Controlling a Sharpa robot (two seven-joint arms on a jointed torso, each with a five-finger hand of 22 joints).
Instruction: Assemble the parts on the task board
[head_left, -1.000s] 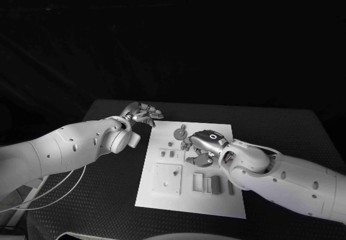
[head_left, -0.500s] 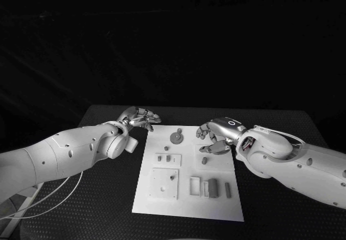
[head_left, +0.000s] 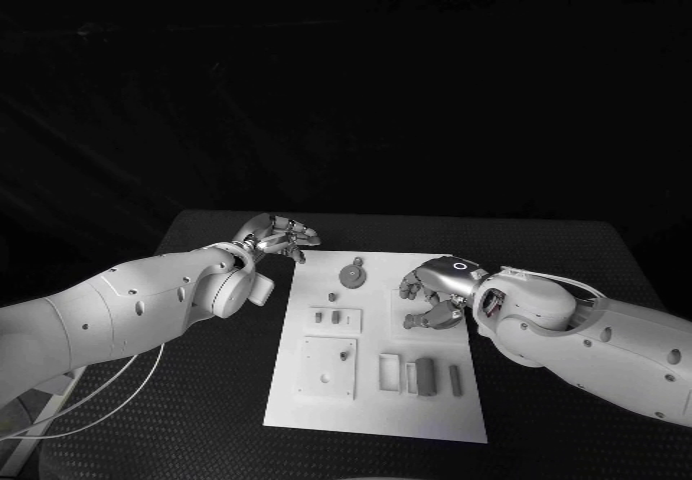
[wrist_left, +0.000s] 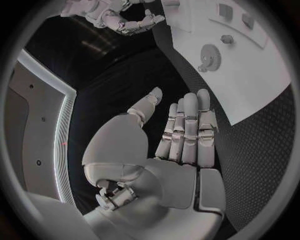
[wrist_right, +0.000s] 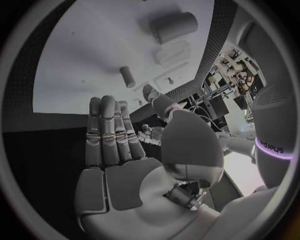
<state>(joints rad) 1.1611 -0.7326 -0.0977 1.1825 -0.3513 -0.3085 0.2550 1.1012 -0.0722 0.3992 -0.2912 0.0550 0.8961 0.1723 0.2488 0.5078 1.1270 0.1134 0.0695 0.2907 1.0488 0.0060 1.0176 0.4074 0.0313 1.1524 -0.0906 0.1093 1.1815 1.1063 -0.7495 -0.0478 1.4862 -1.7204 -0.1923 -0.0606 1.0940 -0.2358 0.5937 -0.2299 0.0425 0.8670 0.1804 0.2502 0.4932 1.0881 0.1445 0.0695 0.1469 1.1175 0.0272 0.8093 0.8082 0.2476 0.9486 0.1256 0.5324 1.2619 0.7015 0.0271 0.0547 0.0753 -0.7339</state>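
Observation:
The white task board (head_left: 433, 410) lies in the middle of the black table. A gear (head_left: 352, 272) sits at its far end, with a small peg (head_left: 332, 296) and two small pieces (head_left: 329, 317) just nearer. A square plate (head_left: 329, 365) and open trays and cylinders lying flat occupy the near half. My right hand (head_left: 436, 290) hovers over the board's far right part, fingers apart, holding nothing. In the right wrist view that hand (wrist_right: 125, 150) reaches toward a small peg (wrist_right: 127, 76) and a cylinder (wrist_right: 174, 26). My left hand (head_left: 278, 238) hangs off the board's far left corner, empty; the left wrist view shows its fingers (wrist_left: 187, 130) stretched out beside the gear (wrist_left: 210, 54).
Black table mat (head_left: 202, 400) surrounds the board on all sides. A white cable (head_left: 101, 395) trails under my left arm at the table's left edge. My right hand (wrist_left: 125, 20) also appears far off in the left wrist view.
The camera shifted after the earliest frame. Since half a second ago my right hand has come a little nearer and lower over the board's right side. The left hand has barely moved.

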